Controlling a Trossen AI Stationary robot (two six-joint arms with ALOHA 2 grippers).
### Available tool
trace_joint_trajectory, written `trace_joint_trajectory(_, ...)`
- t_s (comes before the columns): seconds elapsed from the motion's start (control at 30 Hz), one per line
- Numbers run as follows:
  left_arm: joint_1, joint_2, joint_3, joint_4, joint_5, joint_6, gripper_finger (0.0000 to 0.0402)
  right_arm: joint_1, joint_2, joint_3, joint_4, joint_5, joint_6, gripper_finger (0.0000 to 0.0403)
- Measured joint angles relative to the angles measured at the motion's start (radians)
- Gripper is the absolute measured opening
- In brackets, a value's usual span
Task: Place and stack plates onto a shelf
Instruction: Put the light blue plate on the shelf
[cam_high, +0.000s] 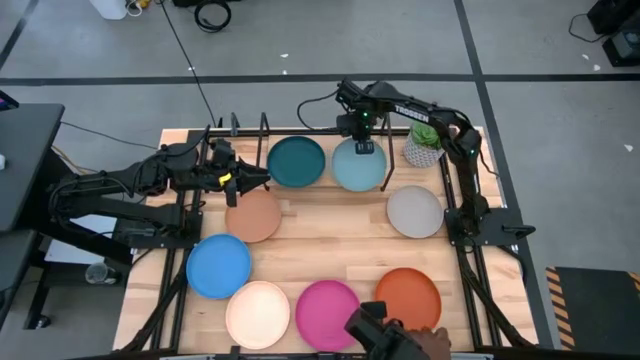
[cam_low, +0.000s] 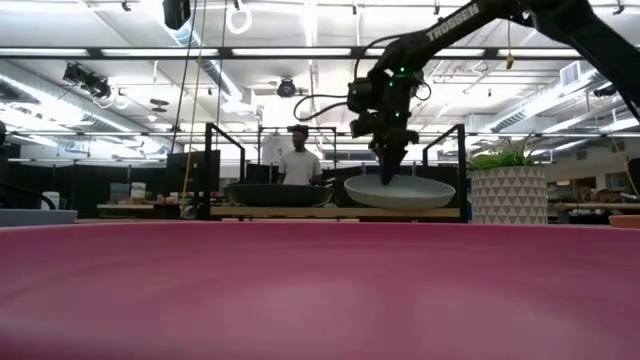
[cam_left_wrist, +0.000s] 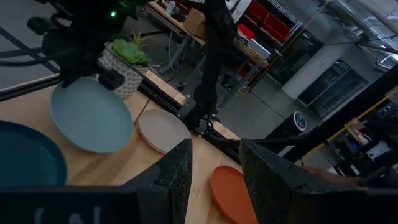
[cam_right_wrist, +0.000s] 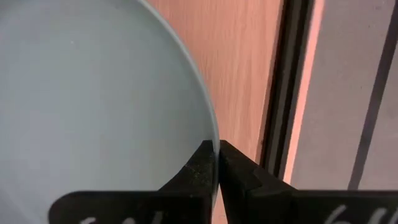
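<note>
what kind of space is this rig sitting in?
Looks like a robotics lab or open industrial workspace. The wooden table stands on bare concrete floor with loose cables, the low view shows exposed ceiling ducts and strip lights, and a person stands behind the shelf.

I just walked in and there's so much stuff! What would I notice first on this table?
First, the ring of round plain-coloured plates on the light-wood tabletop, like the bright magenta plate at the near edge. Then the right gripper, pinched shut on the rim of the light blue plate on the black-framed wooden shelf, beside a dark teal plate. The left gripper hovers over a tan plate.
</note>
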Motion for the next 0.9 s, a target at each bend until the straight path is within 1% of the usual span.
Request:
trace_joint_trajectory(0.07, 0.000, 0.000, 0.000, 0.000, 0.000, 0.000, 0.0141, 0.000, 0.008, 0.000, 0.015, 0.013, 0.000, 0.0025)
trace_joint_trajectory(0.3, 0.000, 0.000, 0.000, -0.001, 0.001, 0.000, 0.0141, -0.011, 0.004, 0.000, 0.154, 0.133, 0.015, 0.0062)
trace_joint_trajectory(0.37, 0.000, 0.000, 0.000, -0.001, 0.001, 0.000, 0.0141, -0.016, 0.002, 0.000, 0.166, 0.129, 0.035, 0.0075)
trace_joint_trajectory(0.47, 0.000, 0.000, 0.000, -0.001, 0.010, -0.001, 0.0141, -0.020, 0.002, 0.000, 0.161, 0.088, 0.029, 0.0096)
trace_joint_trajectory(0.53, 0.000, 0.000, 0.000, -0.001, 0.026, -0.001, 0.0141, -0.019, 0.002, 0.000, 0.169, 0.080, 0.021, 0.0108)
trace_joint_trajectory(0.57, 0.000, 0.000, 0.000, -0.002, 0.032, -0.003, 0.0141, -0.019, 0.002, 0.000, 0.177, 0.091, 0.019, 0.0114)
trace_joint_trajectory(0.67, 0.000, 0.000, 0.000, -0.012, 0.045, -0.020, 0.0141, -0.012, -0.001, 0.015, 0.177, 0.170, 0.038, 0.0128)
trace_joint_trajectory(0.7, 0.000, 0.000, 0.000, -0.018, 0.045, -0.020, 0.0141, -0.010, -0.003, 0.031, 0.175, 0.177, 0.057, 0.0133)
trace_joint_trajectory(0.73, 0.000, 0.000, 0.000, -0.021, 0.045, -0.019, 0.0141, -0.010, -0.007, 0.045, 0.169, 0.171, 0.075, 0.0137)
trace_joint_trajectory(0.9, 0.000, 0.000, 0.000, -0.032, 0.046, -0.019, 0.0141, 0.005, -0.011, 0.068, 0.093, 0.058, 0.102, 0.0149)
